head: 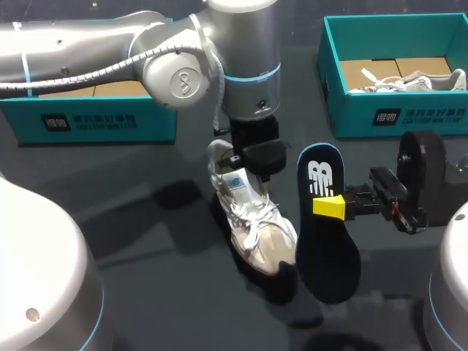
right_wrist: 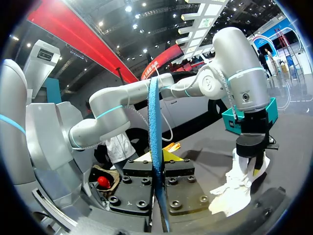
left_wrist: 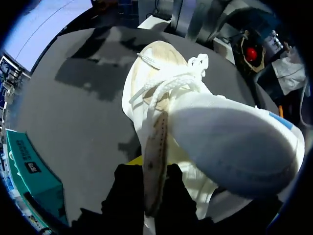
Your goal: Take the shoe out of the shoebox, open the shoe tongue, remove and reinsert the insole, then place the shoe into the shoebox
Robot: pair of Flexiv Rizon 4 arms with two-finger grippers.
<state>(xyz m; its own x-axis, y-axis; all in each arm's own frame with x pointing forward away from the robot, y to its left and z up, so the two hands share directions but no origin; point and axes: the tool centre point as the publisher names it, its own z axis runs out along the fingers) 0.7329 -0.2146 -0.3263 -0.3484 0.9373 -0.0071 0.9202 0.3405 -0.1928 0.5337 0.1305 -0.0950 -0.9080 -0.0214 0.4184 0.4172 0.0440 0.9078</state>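
Mid-table, one shoe (head: 259,238), one insole (head: 329,256), apparently two shoeboxes (head: 95,121) (head: 395,117) behind

Mid-surface, the left end effector (head: 253,156) grips the white shoe (head: 257,228) at the side edge of its opening; beside it, the right end effector (head: 331,207) holds the insole (head: 327,259).

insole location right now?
Head view: the insole is clamped in the right pincer, just right of the white shoe, which the left pincer grips at mid-table.

Robot demonstration stand, our silver-grey left arm (head: 88,51) and right arm (head: 420,175) over a dark table (head: 146,292), teal cardboard shoeboxes (head: 395,110) at its far edge
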